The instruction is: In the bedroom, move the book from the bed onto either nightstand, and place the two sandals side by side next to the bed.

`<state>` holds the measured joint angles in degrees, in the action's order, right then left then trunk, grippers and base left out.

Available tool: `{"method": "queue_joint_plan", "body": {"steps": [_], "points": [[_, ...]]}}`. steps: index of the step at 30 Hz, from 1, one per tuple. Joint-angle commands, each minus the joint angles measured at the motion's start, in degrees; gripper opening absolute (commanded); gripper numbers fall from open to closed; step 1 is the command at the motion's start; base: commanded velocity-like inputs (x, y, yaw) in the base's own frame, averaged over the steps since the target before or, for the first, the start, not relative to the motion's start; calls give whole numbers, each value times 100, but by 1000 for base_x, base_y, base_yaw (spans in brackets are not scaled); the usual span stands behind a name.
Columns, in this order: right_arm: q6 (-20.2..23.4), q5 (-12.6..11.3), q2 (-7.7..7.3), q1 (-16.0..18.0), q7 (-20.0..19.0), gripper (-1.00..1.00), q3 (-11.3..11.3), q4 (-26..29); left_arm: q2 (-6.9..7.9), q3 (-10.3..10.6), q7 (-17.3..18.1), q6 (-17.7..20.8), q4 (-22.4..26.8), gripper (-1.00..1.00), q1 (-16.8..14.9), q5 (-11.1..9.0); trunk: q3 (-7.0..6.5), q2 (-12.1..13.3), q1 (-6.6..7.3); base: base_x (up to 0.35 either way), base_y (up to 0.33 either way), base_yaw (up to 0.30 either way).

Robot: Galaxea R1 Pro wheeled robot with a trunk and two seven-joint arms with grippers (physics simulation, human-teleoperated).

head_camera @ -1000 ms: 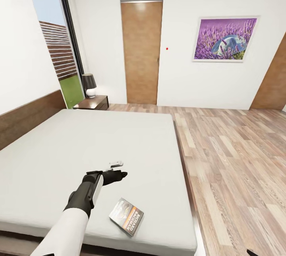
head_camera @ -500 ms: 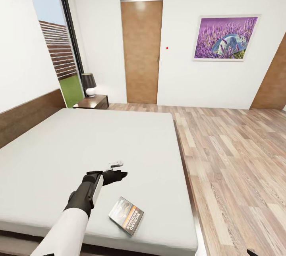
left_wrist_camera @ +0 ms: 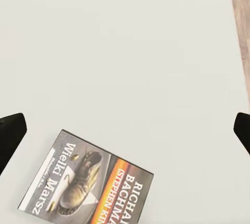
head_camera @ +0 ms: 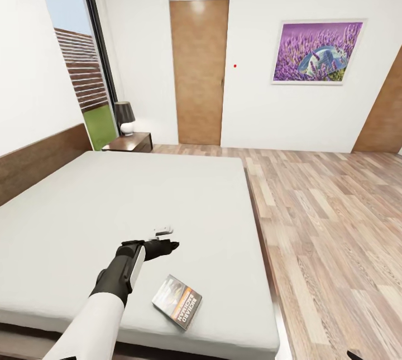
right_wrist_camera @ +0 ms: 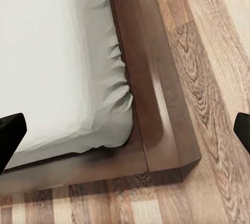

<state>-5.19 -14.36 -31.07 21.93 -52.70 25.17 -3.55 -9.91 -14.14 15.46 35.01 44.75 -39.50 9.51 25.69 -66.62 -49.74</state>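
Head view: the book point(head_camera: 177, 302) lies flat, cover up, on the bed point(head_camera: 167, 198) close to its near long edge and toward the corner on the floor side. It is not square to the mattress; its long axis runs on a diagonal to the foot edge, with the lettered end pointing toward the floor-side corner.

The left gripper point(head_camera: 166, 240) hangs over the mattress just beyond the book, further across the bed toward its far side, and is apart from it. Jaws released: one white and one dark finger show spread, nothing between them. Left wrist view confirms this: both dark fingertips point(left_wrist_camera: 11, 133) sit at the far sides of the frame with bare mattress between, and the book point(left_wrist_camera: 88, 182) is near the frame edge, outside the gap.

Judgement: the book lies back toward the robot from the jaws, so the left arm must draw back and drop before closing. The spine-to-edge width is the sensible span to close across, which calls for a wrist turn to match the diagonal.

Right wrist view: the right gripper point(right_wrist_camera: 125, 130) is also released, fingertips wide apart, looking down on the bed's wooden frame corner point(right_wrist_camera: 166, 151) and the floor point(right_wrist_camera: 219, 52). It is well apart from the book; the left arm is clearly nearer.

The nightstand point(head_camera: 129, 143) stands by the headboard's far end, carrying a lamp point(head_camera: 124, 118), well apart from the book. No sandals seen.
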Motion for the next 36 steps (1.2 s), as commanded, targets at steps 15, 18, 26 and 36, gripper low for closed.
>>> {"method": "queue_joint_plan", "body": {"steps": [15,18,26,36], "points": [[-53,-49,-4,13,-21,100,-39,-29,-9,-36,57,14,8,100,-5,60,276,-608,-331,0,0,0],[-52,-49,-4,13,-21,100,-40,-25,-9,-36,59,14,8,100,-5,60,330,-728,-396,0,0,0],[-52,-49,-7,13,-21,100,-43,-31,-9,-36,62,14,8,100,-5,60,474,-1049,-572,0,0,0],[-52,-49,-6,13,-21,100,-39,-30,-9,-36,62,14,8,100,-5,60,653,-1450,-792,0,0,0]]}}
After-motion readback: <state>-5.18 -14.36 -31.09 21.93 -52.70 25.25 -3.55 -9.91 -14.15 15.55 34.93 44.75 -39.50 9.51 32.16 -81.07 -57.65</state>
